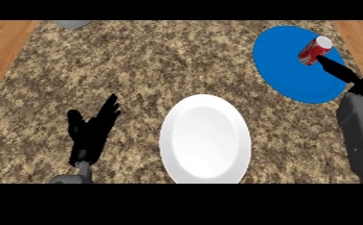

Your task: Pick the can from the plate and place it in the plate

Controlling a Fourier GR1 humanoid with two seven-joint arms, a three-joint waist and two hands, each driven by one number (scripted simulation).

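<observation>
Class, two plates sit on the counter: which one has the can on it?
The blue plate, at far right, carries the red can; the white plate in the near middle holds nothing.

This looks like a kitchen. The desk has a speckled brown, granite-like top with wood showing past its left and right edges. Tableware sits on it: a white plate near the front edge, a blue plate toward the far right corner.

Two grey forearms end in black hands: the left hand has slender fingers and a thumb; the right hand looks narrow.
</observation>
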